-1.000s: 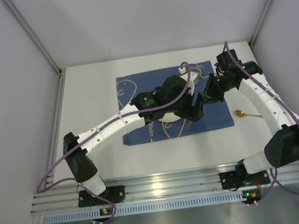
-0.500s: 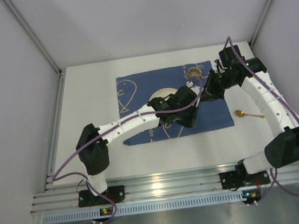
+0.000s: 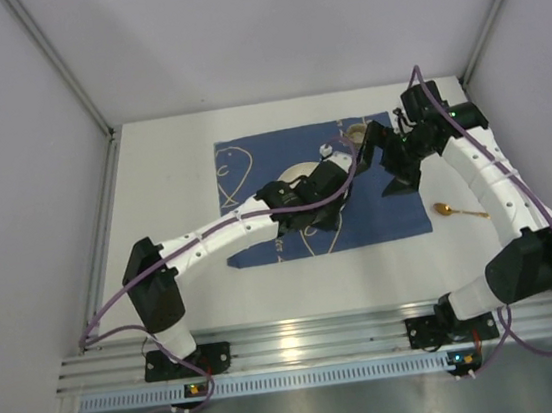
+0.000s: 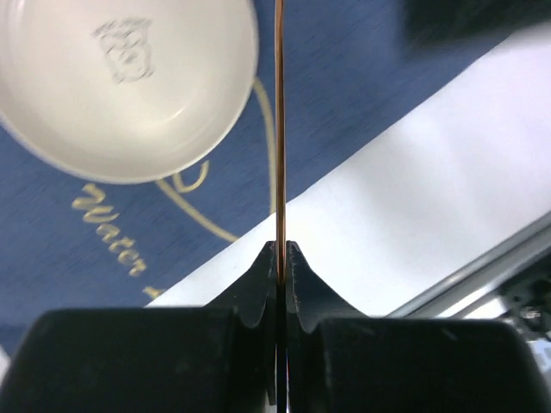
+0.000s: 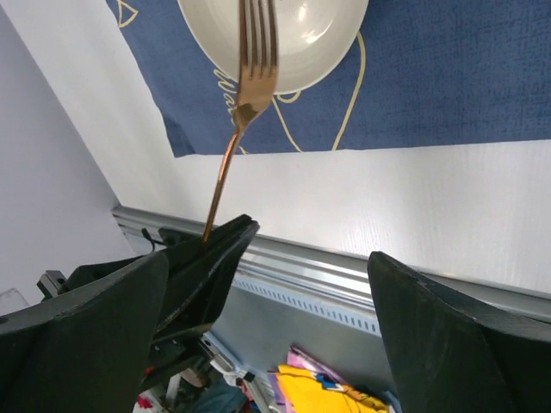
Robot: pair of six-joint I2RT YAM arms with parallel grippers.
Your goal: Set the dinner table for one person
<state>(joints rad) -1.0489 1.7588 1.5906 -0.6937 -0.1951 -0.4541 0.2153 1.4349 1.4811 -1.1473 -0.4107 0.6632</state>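
"Two hands hang over the blue cloth (image 3: 251,169). What has each got?"

"The left hand (image 4: 280,249) is clenched on a thin rose-gold fork (image 5: 256,64), which its own wrist view shows edge-on as a coppery line. The right hand (image 5: 269,255) is spread wide, grasping nothing."

"And the cloth itself?"

"Woven, printed with pale line drawings and gold lettering. A round, shallow, glossy white dish (image 4: 129,95) sits near its middle, a faint grey stamp in the well. A gold spoon (image 3: 453,210) lies just off the cloth's right edge."

"Where is the surface (image 3: 179,279)?"

"Under the cloth, matte white and flat, showing past every edge of it, with a ribbed aluminium rail (image 3: 304,349) beyond the cloth's near edge."
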